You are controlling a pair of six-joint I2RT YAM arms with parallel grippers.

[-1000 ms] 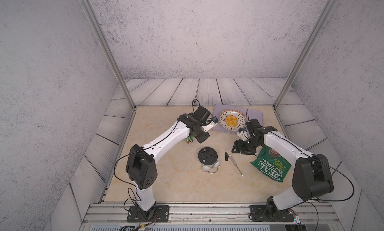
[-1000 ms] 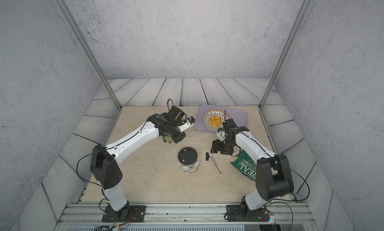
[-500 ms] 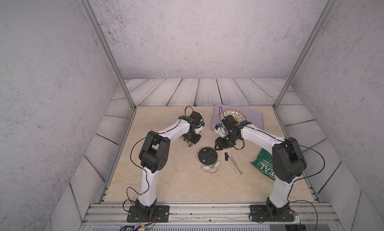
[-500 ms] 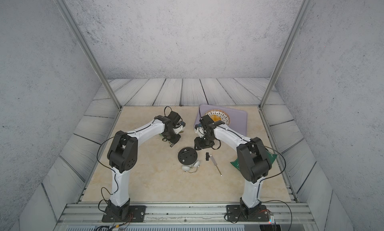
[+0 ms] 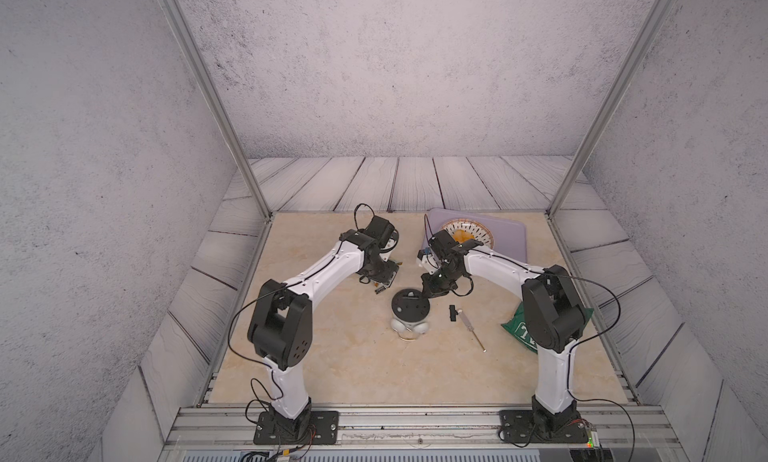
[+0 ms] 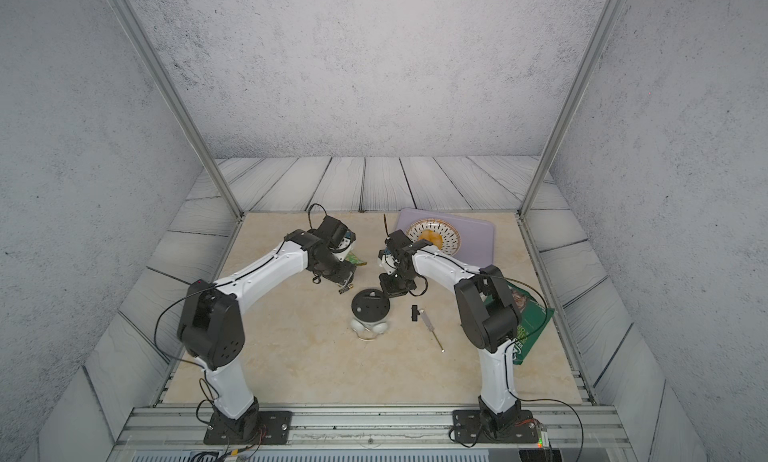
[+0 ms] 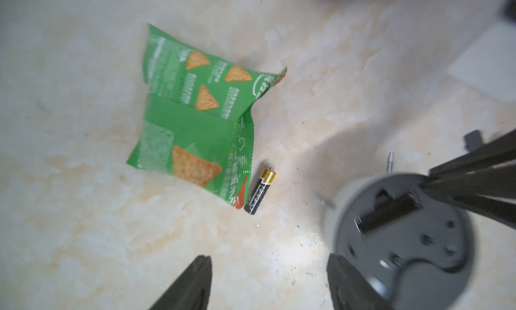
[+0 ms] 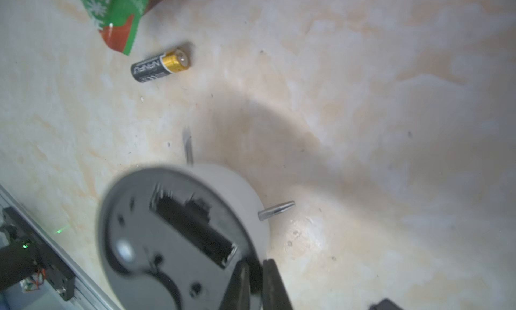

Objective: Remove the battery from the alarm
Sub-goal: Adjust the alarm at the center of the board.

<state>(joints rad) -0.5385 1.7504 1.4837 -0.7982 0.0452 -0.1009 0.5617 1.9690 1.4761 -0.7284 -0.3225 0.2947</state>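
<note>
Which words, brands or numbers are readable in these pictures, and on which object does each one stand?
"NANFU": on the small black battery with a gold end.
On the light green snack bag with orange triangles: white characters, too blurred to read.
On the dark green bag with white letters: mostly hidden, unreadable.
On the round alarm clock, black back up: no text seen.

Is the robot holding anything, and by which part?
Nothing. The left tool is open near the loose battery; the right tool is shut, empty, at the alarm's back.
</note>
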